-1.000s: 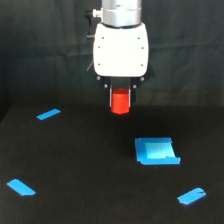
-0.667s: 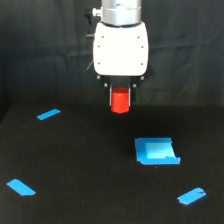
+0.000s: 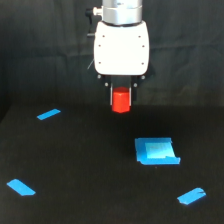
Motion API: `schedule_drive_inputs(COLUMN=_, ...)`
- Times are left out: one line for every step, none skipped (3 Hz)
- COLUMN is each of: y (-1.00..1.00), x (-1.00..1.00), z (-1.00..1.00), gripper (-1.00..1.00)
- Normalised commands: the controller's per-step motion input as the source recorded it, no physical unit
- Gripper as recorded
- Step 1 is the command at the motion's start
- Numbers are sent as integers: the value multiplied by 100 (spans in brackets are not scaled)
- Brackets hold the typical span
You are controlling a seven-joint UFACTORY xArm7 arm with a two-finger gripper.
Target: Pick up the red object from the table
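Note:
The red object (image 3: pixel 120 101) is a small red-orange block held between my gripper's (image 3: pixel 121 98) dark fingers, under the white arm body at the top middle of the exterior view. The gripper is shut on it and holds it in the air above the black table (image 3: pixel 90 165). The block's top shows between the fingers.
A flat blue square piece (image 3: pixel 156 151) lies on the table below and to the exterior view's right of the gripper. Blue tape strips lie at the left (image 3: pixel 48 114), lower left (image 3: pixel 21 187) and lower right (image 3: pixel 191 196). A dark curtain hangs behind.
The gripper with the red object sits very slightly higher than a second ago; otherwise nothing has visibly moved.

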Motion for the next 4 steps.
schedule_drive_inputs(y=1, x=6, z=4, gripper=-98)
schedule_drive_inputs(y=-4, x=2, z=7, gripper=-100)
schedule_drive_inputs(y=0, x=4, z=5, gripper=-93)
schedule_drive_inputs(y=0, x=3, z=-2, gripper=-100)
